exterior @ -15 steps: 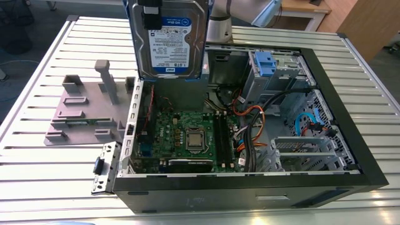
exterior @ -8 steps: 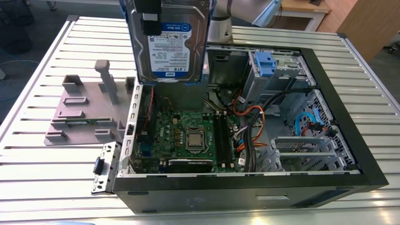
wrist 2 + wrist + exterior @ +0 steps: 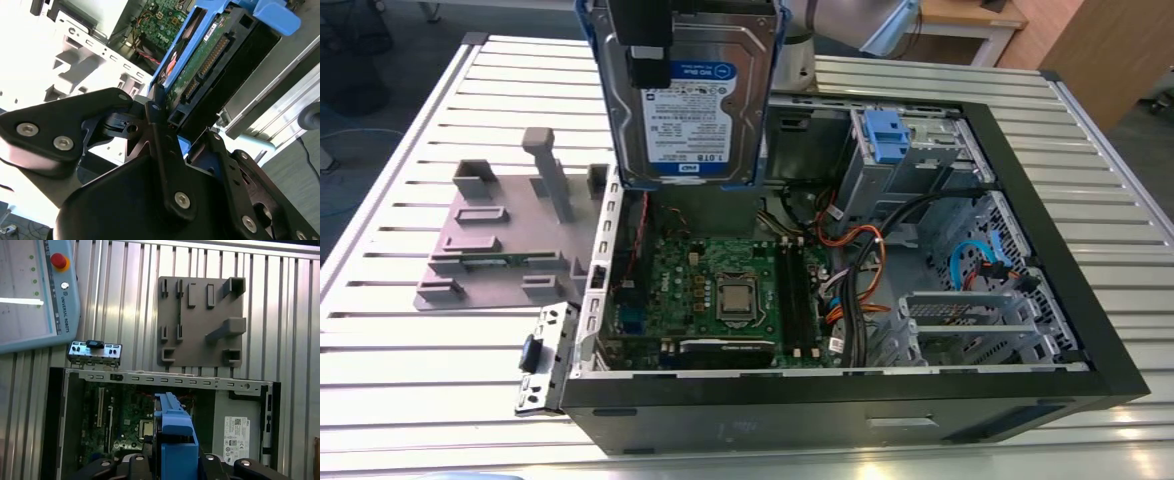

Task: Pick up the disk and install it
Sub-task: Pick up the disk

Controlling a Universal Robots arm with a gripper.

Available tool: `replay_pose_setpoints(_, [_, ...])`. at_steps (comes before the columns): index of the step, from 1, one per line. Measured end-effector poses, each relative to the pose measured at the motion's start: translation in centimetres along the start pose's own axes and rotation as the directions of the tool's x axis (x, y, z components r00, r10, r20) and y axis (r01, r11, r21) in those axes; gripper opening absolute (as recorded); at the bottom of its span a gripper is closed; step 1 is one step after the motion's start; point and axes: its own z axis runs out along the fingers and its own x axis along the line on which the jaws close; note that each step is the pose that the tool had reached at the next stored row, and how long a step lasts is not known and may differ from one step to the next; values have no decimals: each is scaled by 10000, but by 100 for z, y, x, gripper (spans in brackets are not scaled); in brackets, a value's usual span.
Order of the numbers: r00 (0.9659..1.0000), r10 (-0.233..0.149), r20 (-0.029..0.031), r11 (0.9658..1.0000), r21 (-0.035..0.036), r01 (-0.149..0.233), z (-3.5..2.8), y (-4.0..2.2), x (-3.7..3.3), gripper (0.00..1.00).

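The disk [image 3: 683, 100] hangs upright in the air over the back of the open computer case [image 3: 1027, 210], label facing the exterior camera, its blue bracket along both long sides. My gripper [image 3: 654, 35] is shut on the disk's upper end, one black finger lying over the label. In the second wrist view the gripper [image 3: 167, 107] clamps the disk [image 3: 210, 55] across its thickness, the circuit board and connector side showing. In the first wrist view the disk's blue bracket edge [image 3: 173, 432] stands above the motherboard [image 3: 130, 420], between the black fingers [image 3: 135, 460].
The case lies open on a slatted metal table [image 3: 440, 390], with the motherboard [image 3: 720, 290], cables and a drive bay holding a bare blue clip [image 3: 886, 135]. A grey fixture plate [image 3: 494, 240] sits at the exterior view's left. A loose metal panel [image 3: 540, 360] lies by the case. A pendant [image 3: 30, 290] rests nearby.
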Motion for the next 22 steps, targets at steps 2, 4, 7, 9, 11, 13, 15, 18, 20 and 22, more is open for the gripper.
replay_pose_setpoints(2, [10000, 0, 5, 10000, -6, 0, 1, -32, 18, 37])
replay_pose_setpoints(4, [10000, 0, 5, 10000, -15, 0, 2, -68, 35, 37])
replay_pose_setpoints(7, [10000, 1, 7, 10000, -25, -1, 2, -118, 58, 37])
replay_pose_setpoints(9, [10000, 2, 9, 10000, -28, -2, 4, -145, 70, 37])
replay_pose_setpoints(11, [10000, 1, 8, 10000, -33, -1, 4, -177, 91, 37])
replay_pose_setpoints(13, [10000, 1, 10, 10000, -33, -1, 5, -195, 105, 37])
replay_pose_setpoints(15, [10000, 1, 9, 10000, -35, -1, 5, -207, 116, 37])
replay_pose_setpoints(18, [10000, 1, 9, 10000, -35, -1, 5, -220, 124, 37])
replay_pose_setpoints(20, [10000, 1, 9, 10000, -35, -1, 5, -230, 128, 37])
replay_pose_setpoints(22, [10000, 1, 9, 10000, -35, -1, 5, -241, 132, 37])
